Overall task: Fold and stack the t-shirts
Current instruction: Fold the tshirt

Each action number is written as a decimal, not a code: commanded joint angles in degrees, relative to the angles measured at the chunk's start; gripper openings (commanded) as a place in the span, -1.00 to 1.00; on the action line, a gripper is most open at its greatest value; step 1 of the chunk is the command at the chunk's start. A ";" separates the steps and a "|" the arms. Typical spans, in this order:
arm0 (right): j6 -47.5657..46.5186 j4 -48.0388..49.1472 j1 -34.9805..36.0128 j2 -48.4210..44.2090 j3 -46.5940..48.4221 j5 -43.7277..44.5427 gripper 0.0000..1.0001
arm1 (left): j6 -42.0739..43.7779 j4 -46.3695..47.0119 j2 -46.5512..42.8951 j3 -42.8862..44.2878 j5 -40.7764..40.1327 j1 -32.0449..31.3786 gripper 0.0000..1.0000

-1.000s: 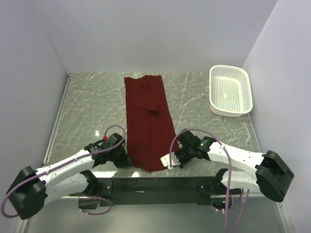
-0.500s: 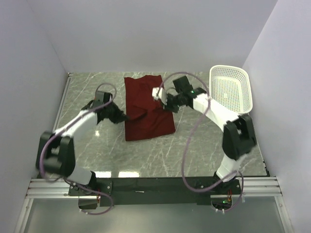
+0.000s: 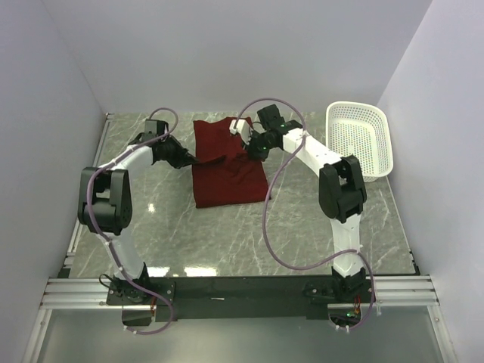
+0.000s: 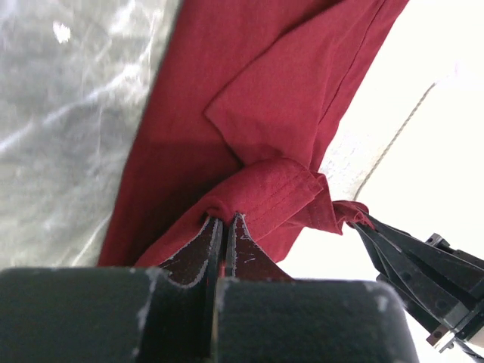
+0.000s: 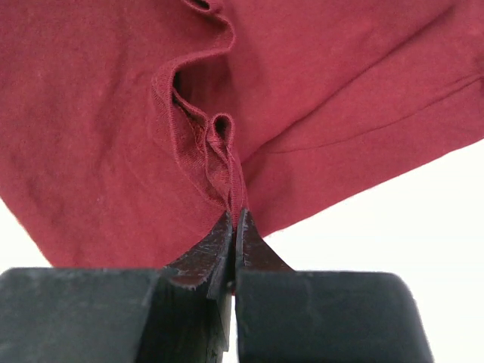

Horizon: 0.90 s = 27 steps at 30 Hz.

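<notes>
A dark red t-shirt (image 3: pixel 227 181) lies doubled over on the marble table (image 3: pixel 302 219), its upper layer raised toward the back. My left gripper (image 3: pixel 193 160) is at its left edge, shut on a bunched hem (image 4: pixel 265 193). My right gripper (image 3: pixel 249 148) is at the right edge near the back, shut on a pinched fold of cloth (image 5: pixel 223 151). In the left wrist view the left gripper (image 4: pixel 224 219) bites the red cloth (image 4: pixel 280 98). The right wrist view shows the right gripper (image 5: pixel 234 217) holding the t-shirt (image 5: pixel 98 113) just above its tips.
A white mesh basket (image 3: pixel 361 141) stands at the back right, close to the right arm's elbow. White walls close in the table on three sides. A metal rail (image 3: pixel 91 181) runs along the left edge.
Both grippers have carried the shirt's near end from the front of the table toward the back, doubling the long strip over. Both arms are now stretched far out.
</notes>
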 commanded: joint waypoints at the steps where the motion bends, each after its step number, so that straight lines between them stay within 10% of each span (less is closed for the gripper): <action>1: 2.32 -0.24 -0.49 1.22 4.70 1.23 -1.00 | 2.48 2.00 2.58 3.34 4.10 0.84 -0.99; 27: 6.36 -0.06 -2.16 4.20 7.95 3.17 -1.00 | 3.80 2.79 9.79 8.61 8.59 2.95 -0.99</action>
